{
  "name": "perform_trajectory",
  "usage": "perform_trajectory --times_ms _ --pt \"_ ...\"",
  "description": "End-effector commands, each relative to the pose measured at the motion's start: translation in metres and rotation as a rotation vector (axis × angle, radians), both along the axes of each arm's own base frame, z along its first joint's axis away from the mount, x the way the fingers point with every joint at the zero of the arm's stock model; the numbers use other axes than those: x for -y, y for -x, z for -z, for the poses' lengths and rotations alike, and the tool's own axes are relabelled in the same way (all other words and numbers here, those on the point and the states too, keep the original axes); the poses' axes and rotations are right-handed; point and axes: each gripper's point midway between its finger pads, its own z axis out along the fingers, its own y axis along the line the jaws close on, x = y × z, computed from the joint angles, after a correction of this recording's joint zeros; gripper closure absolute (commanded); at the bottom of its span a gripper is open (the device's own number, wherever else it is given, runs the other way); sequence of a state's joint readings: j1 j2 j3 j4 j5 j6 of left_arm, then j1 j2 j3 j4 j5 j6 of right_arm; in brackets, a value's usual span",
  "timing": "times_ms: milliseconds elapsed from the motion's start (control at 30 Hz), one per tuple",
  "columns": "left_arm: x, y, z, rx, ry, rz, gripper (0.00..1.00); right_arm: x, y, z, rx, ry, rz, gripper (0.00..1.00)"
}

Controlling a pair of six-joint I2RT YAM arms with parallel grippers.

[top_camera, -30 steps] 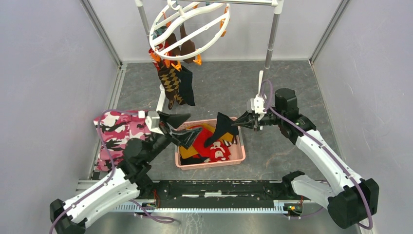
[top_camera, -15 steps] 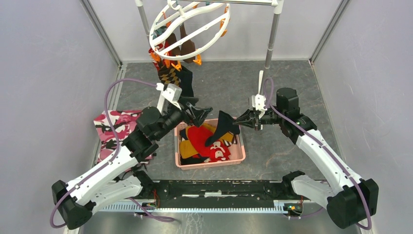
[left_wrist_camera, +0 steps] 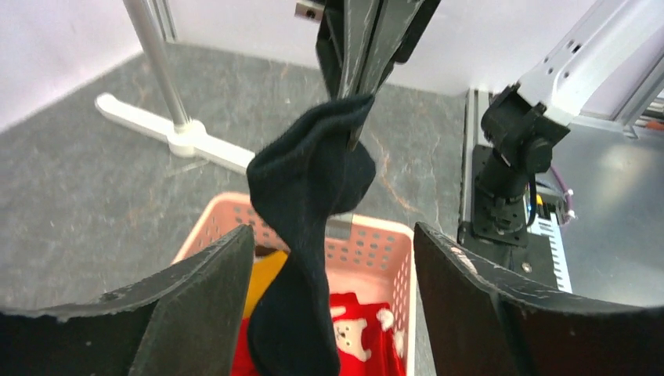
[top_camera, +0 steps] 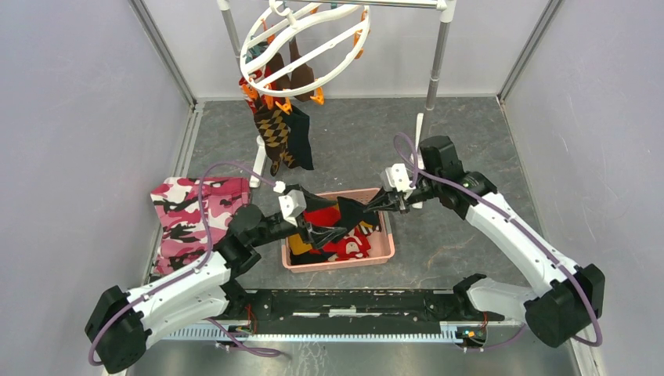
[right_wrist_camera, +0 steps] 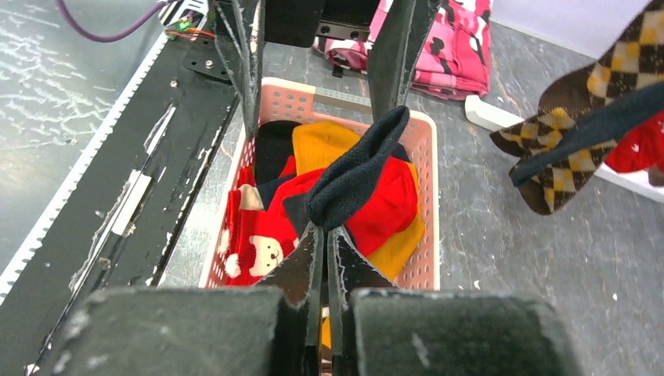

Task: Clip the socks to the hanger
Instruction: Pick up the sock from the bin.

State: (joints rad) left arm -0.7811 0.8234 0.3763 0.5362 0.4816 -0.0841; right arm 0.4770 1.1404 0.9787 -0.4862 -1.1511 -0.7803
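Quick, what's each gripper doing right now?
Left gripper: open, straddling the dark sock, not gripping it.
Right gripper: closed, holding the dark sock above the basket.

Hanger (top_camera: 301, 47): hook cut off by the top edge.
Black sock (left_wrist_camera: 305, 235): lower end cut off below.
Argyle sock (right_wrist_camera: 564, 168): leg cut off at right.
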Motion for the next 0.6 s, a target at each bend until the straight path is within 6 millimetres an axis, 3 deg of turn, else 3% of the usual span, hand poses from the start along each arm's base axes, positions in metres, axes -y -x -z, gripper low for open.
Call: perform_trajectory --times_ms 0,300,567 --pt "-0.003 0.01 -0.034 0.13 0.155 0.03 0.23 -0.009 0.005 -0.021 0.063 -0.016 -0.096 1.0" --pt "-0.018 0.004 -0.039 0.088 0.365 -0.053 0.42 -0.019 -0.004 -0.029 0.031 -0.02 -0.133 1.0" --pt "-0.012 -0.004 -0.049 0.104 0.407 -0.059 0.44 -0.022 -0.007 -0.025 0.024 -0.01 -0.134 0.99"
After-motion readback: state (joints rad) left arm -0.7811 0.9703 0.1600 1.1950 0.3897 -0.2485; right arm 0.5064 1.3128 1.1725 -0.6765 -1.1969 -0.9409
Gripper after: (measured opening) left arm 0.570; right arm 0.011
